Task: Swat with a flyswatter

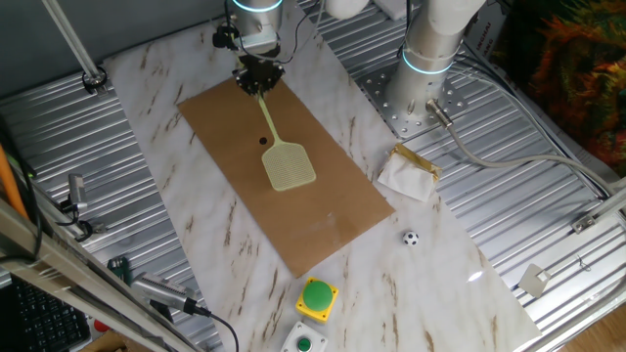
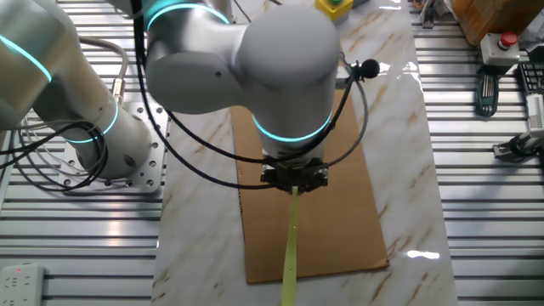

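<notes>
The gripper (image 1: 259,80) sits at the far end of the brown sheet (image 1: 333,220), closed on the handle end of the flyswatter (image 1: 279,147). In one fixed view, the thin handle runs from the black fingers diagonally down across the sheet to the squarish mesh head (image 1: 290,166), which lies over the middle of the sheet. A small dark spot (image 1: 262,141) sits on the sheet just beside the handle, near the head. Whether the head touches the sheet or is slightly raised cannot be determined.

In the other fixed view, the arm's large grey wrist housing (image 2: 272,59) blocks part of the scene. The gripper (image 2: 294,178) appears below it, with the flyswatter's handle (image 2: 291,246) extending straight down to the bottom edge of the picture; the head is out of this picture.

The sheet lies on a marble-patterned table top (image 1: 186,205). On that top, off the sheet:
- 1 crumpled white cloth with a yellow-brown strip (image 1: 411,174), right of the sheet.
- 1 small black-and-white ball (image 1: 411,238), nearer the camera.
- 1 yellow box with a green button (image 1: 318,297), near the sheet's near corner.
- 1 white box with a green button (image 1: 304,341), at the bottom edge.
</notes>
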Controlling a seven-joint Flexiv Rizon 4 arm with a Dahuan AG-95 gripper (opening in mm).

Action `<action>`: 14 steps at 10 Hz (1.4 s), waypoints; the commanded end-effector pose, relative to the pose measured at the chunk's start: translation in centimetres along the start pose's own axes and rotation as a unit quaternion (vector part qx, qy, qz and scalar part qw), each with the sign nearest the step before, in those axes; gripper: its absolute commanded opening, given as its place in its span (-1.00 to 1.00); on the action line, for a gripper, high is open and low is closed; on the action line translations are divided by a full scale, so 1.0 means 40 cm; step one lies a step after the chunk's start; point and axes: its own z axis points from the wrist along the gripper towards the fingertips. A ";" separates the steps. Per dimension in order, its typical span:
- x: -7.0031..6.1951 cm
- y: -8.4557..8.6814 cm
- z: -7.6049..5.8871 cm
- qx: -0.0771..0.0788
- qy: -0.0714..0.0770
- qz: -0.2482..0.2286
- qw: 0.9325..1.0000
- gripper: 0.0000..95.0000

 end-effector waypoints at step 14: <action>0.042 -0.005 0.002 -0.013 -0.003 0.054 0.998 -1.00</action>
